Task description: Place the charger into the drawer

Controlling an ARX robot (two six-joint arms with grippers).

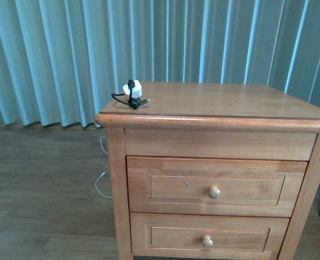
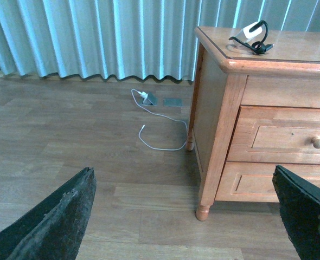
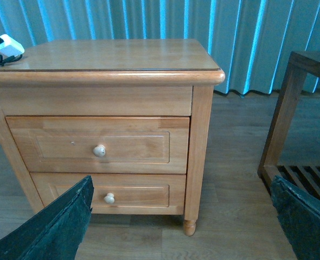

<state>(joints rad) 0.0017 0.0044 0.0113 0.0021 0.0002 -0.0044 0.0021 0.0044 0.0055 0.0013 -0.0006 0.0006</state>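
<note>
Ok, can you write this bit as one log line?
charger: on nightstand top | drawer: shut | left gripper: open | right gripper: open

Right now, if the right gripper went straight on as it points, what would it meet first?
Probably the front of the upper drawer in the nightstand. Nothing shows between it and the open right gripper, though depth is unclear.

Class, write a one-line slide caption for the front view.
A charger rests on the nightstand near its left edge, above the closed upper drawer and lower drawer.
</note>
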